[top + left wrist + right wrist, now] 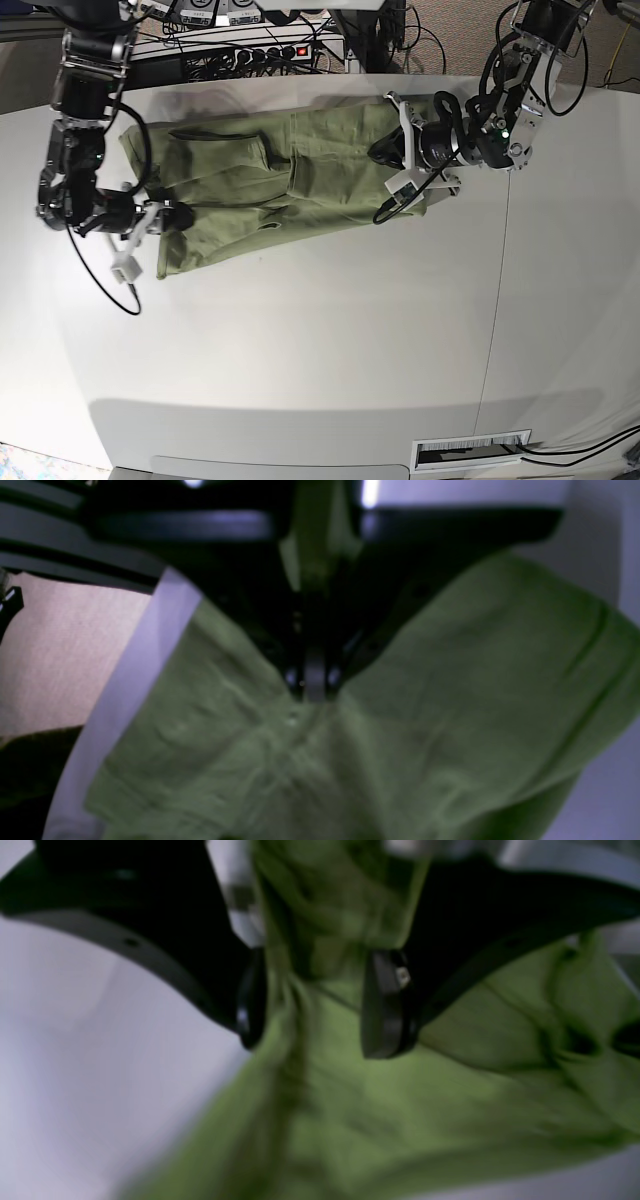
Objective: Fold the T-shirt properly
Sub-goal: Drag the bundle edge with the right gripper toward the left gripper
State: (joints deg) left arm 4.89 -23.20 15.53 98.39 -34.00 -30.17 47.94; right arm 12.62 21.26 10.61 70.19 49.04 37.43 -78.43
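The olive-green T-shirt (270, 190) lies spread and creased across the far part of the white table (320, 340). My left gripper (384, 155) is at the shirt's right end. In the left wrist view the left gripper (315, 680) is shut on the T-shirt (450, 680), with cloth running up between the jaws. My right gripper (172, 215) is at the shirt's left edge, low over the table. In the blurred right wrist view the right gripper (315, 1010) has its jaws apart, with a bunch of the T-shirt (400, 1120) standing between them.
A power strip and cables (270, 50) lie behind the table's far edge. A seam (497, 300) runs down the table on the right. A slotted plate (470, 452) sits at the front edge. Beige floor (60, 655) shows past the table edge in the left wrist view.
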